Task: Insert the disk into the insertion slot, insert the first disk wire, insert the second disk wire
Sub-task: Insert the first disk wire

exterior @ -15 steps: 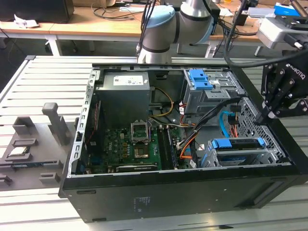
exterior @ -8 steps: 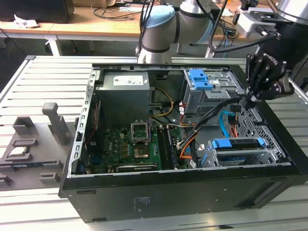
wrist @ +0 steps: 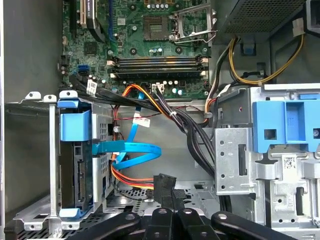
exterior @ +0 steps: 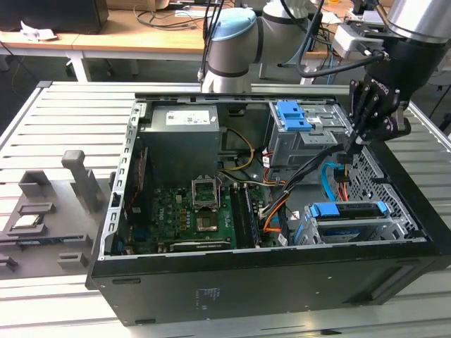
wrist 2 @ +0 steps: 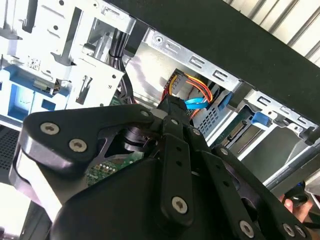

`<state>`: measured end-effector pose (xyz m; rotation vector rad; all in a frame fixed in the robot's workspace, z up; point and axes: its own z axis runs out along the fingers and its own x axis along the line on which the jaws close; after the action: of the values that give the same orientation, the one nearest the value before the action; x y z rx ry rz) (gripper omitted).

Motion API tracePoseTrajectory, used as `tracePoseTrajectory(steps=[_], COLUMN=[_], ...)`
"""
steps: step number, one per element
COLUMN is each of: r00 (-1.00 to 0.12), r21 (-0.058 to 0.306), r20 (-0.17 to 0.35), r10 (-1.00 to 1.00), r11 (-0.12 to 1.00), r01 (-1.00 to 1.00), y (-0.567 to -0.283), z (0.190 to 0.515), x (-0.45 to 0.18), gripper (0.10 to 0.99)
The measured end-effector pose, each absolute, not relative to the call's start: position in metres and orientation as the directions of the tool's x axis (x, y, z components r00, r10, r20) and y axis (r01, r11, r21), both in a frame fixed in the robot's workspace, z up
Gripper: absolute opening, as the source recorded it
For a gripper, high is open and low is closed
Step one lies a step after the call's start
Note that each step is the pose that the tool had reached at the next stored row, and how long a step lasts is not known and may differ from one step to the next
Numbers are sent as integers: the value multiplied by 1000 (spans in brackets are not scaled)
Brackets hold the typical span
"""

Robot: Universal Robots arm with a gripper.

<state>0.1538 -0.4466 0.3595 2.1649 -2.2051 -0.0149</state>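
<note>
Gripper [wrist: 171, 204] clamped tight on the dark plug of the first disk wire [wrist: 162, 184], just beside the insertion slot [wrist: 52, 165]. The disk [wrist: 79, 172] sits inside that slot, and the second disk wire [wrist: 137, 152] curls beside it.

disk [exterior: 349, 209] in insertion slot [exterior: 399, 227], plug [wrist: 163, 184] in claw [wrist: 171, 207]

The disk [wrist: 80, 172] is showing a dark grey edge inside its bright blue carrier [wrist: 75, 125], framed by the grey, hole-patterned insertion slot [exterior: 356, 229]. The second disk wire [wrist: 137, 150] is showing light blue against an orange-and-red wire bundle [wrist: 131, 177]. The gripper [exterior: 350, 146] and the first disk wire [wrist: 164, 184] are showing black, and the motherboard [wrist: 150, 30] is showing green.
</note>
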Motion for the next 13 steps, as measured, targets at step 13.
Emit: tracePoseTrajectory(steps=[13], r00=[-18], r21=[43], r20=[43], r10=[-999], r11=[20], r01=[-999], y=[-447], z=[353], x=[151], gripper=[361])
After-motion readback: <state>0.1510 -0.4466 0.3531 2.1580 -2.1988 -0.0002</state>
